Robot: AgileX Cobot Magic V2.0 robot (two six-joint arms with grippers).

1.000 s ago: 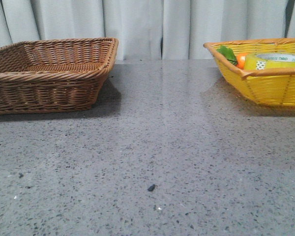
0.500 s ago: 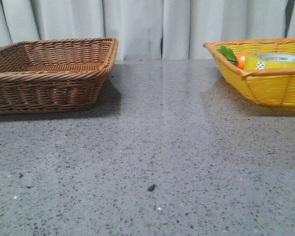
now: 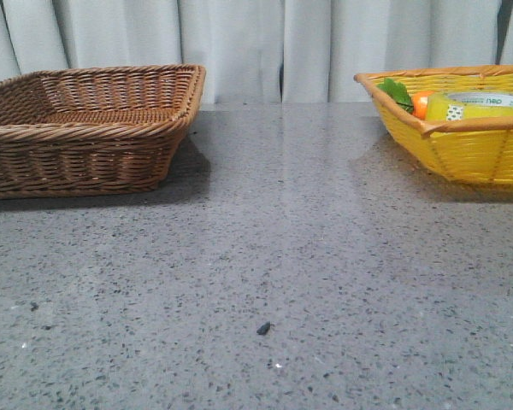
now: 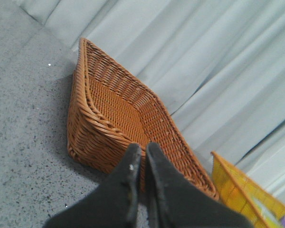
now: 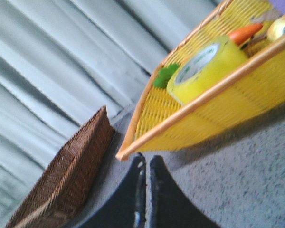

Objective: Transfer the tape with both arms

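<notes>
The yellow tape roll (image 3: 483, 105) lies in the yellow basket (image 3: 470, 154) at the right back of the table, beside an orange carrot (image 3: 420, 104) with green leaves. It shows in the right wrist view (image 5: 206, 69) inside the same basket (image 5: 213, 114). My right gripper (image 5: 147, 160) is shut and empty, low over the table just short of the yellow basket's corner. My left gripper (image 4: 143, 149) is shut and empty, facing the near wall of the brown wicker basket (image 4: 114, 128). Neither gripper shows in the front view.
The brown wicker basket (image 3: 85, 128) stands at the left back, nothing visible in it. A small dark speck (image 3: 262, 328) lies on the grey stone table. White curtains hang behind. The brown basket also shows in the right wrist view (image 5: 66, 185).
The front view has shifted slightly; the baskets and tape stay in place. No arm enters the front view.
</notes>
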